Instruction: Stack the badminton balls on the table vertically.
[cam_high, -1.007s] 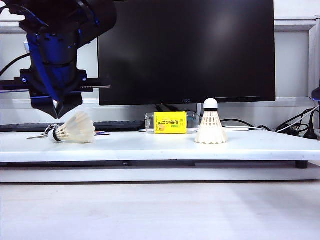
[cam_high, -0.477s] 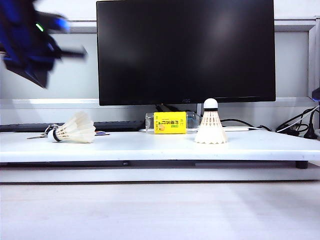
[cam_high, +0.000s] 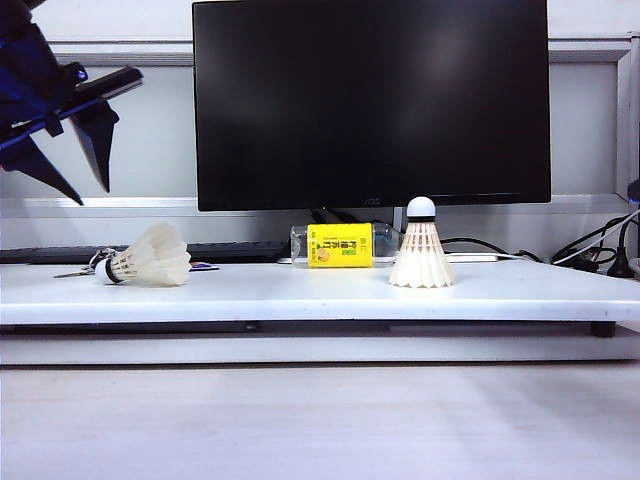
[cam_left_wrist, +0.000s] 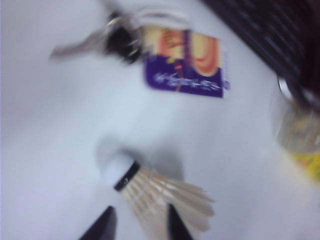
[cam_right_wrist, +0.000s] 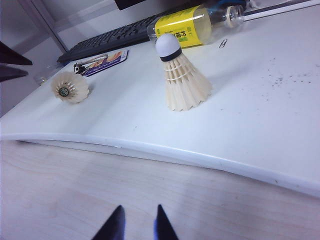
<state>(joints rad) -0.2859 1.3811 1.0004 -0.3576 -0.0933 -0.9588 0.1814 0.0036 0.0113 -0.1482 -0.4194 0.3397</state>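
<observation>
Exterior view: left gripper (cam_high: 62, 172) has swung up-left and parted its jaws, empty, above the toppled cream feather shuttlecock (cam_high: 148, 257) on the white table (cam_high: 300, 295); right gripper (cam_right_wrist: 136, 223), narrowly parted, idles; stacking unstarted.

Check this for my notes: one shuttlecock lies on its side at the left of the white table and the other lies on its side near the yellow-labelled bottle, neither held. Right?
Not quite. The shuttlecock near the yellow-labelled bottle is not on its side: this standing shuttlecock sits upright on its skirt, cork up, as the exterior view shows. The lying shuttlecock on the white table and the rest are right; the left gripper and right gripper hold nothing.
</observation>
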